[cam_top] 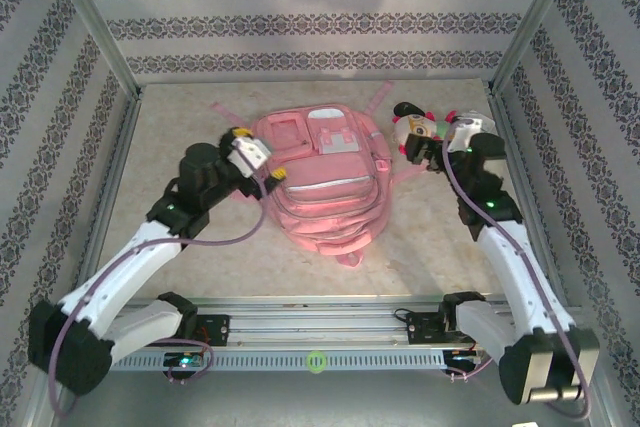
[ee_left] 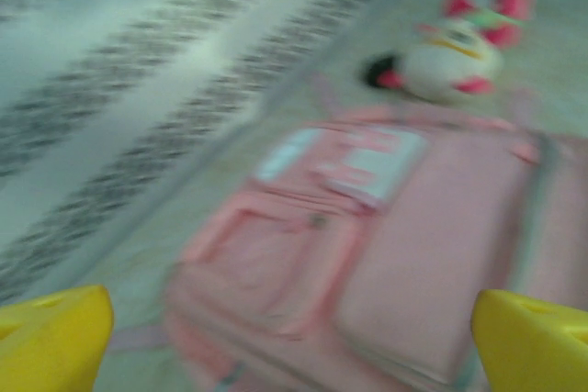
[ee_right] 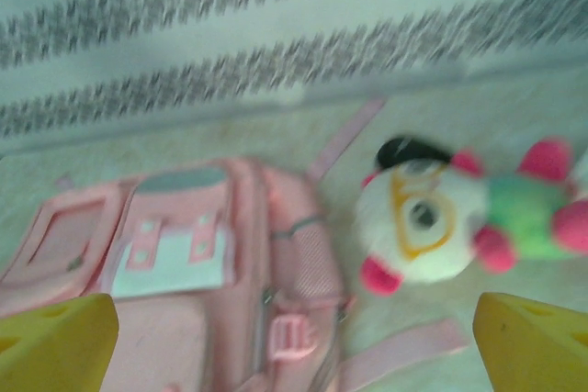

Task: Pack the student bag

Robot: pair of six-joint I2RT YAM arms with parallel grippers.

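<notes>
Backpack (cam_top: 318, 182) lies flat in the middle of the table (cam_top: 180, 247), front pockets facing up, straps (cam_top: 375, 99) trailing out from its far end and right side. Left gripper (cam_top: 258, 155) sits at the backpack's left edge; it's not touching the fabric. Its fingers are spread wide with nothing held. In the left wrist view the yellow fingertips (ee_left: 50, 337) sit far apart, with the backpack's pocket panel beyond them. Right gripper (cam_top: 428, 155) is off the backpack's right side, well above the table near the plush toy (cam_top: 418, 127); no contact. Those fingers are spread too, holding nothing. The plush toy, white face, pink limbs, green body, lies on the table just right of the backpack's far right corner. Both wrist views are blurred.
</notes>
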